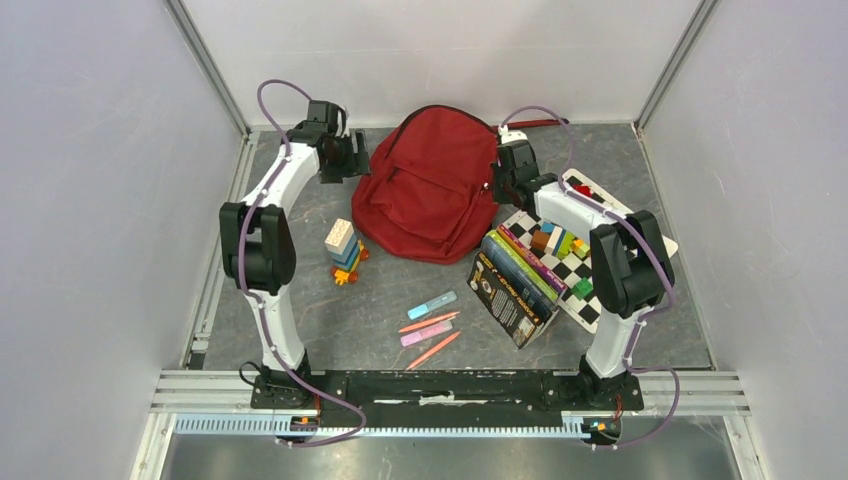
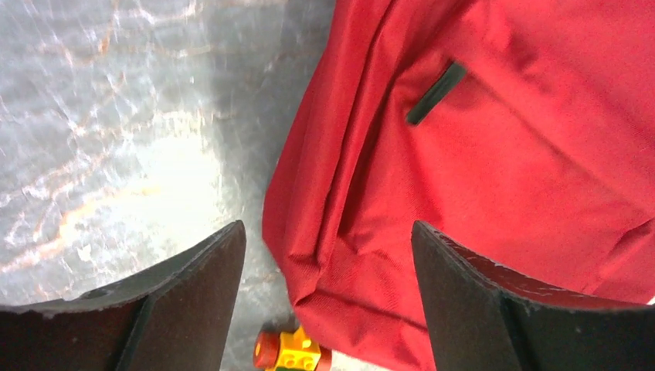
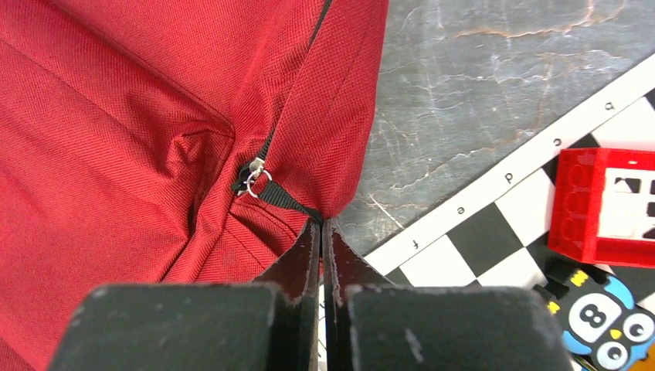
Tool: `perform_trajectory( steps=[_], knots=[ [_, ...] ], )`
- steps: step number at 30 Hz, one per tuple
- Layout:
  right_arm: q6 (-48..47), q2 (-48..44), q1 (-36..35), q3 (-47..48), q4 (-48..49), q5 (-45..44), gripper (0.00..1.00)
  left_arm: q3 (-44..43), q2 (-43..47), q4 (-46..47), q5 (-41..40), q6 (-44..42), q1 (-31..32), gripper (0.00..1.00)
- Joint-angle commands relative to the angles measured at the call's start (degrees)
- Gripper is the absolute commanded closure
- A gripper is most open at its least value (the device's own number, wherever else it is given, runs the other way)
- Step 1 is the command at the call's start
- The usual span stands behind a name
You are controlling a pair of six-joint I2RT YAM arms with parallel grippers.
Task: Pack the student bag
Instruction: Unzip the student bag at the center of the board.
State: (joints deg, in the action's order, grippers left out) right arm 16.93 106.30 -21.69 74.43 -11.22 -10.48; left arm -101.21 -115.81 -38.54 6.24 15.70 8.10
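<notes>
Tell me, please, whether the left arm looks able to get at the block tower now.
Probably yes: the left gripper is open and empty beside the bag, and the block tower stands close by, toward the arm's base, with nothing over it.

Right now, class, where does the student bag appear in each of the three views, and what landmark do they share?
Top external: student bag lies centre, towards the back of the table.
Left wrist: student bag fills the right side, table on the left.
Right wrist: student bag fills the left side, table at upper right.
Shared landmark: the grey marbled table.
</notes>
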Motion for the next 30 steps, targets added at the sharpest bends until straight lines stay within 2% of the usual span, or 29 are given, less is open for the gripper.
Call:
perform_trajectory(
  steps=[1,3,6,10,16,22,26,30],
  knots=[
    [0.28,-4.78,-0.72,-0.12,3.23,-7.10,1.00,5.64,1.27,-1.55,1.82,-1.27,-0.19,0.20],
    [0.06,-5.29,-0.72,-0.49,3.23,-7.68,1.00,5.95,0.34,-1.43,3.27,-0.45,-0.19,0.28],
    [0.05,-6.15,-0.83,-1.57,3.22,-8.27,1.00,5.49,-1.10,-0.71,3.72,0.52,-0.19,0.47],
    [0.76,-8.00,-0.96,-3.51,3.23,-8.62,1.00,3.91,-2.88,0.09,6.15,1.41,-0.19,0.61],
    [1.08,-11.01,-0.98,-5.93,2.49,-7.72,1.00,2.42,-5.16,2.73,7.46,3.39,-0.19,0.98],
    [-7.97,-10.82,-2.78,-6.50,-0.30,2.05,1.00,-8.03,-10.07,5.11,6.37,5.29,-0.36,0.98],
    [-8.92,-11.00,-3.66,-8.72,-1.36,8.55,1.00,-16.28,-13.81,7.08,4.62,6.40,-0.95,0.98],
    [-6.17,-11.70,-4.53,-10.43,-1.21,10.35,1.00,-21.52,-16.47,9.42,5.21,6.53,-1.42,0.98]
  ],
)
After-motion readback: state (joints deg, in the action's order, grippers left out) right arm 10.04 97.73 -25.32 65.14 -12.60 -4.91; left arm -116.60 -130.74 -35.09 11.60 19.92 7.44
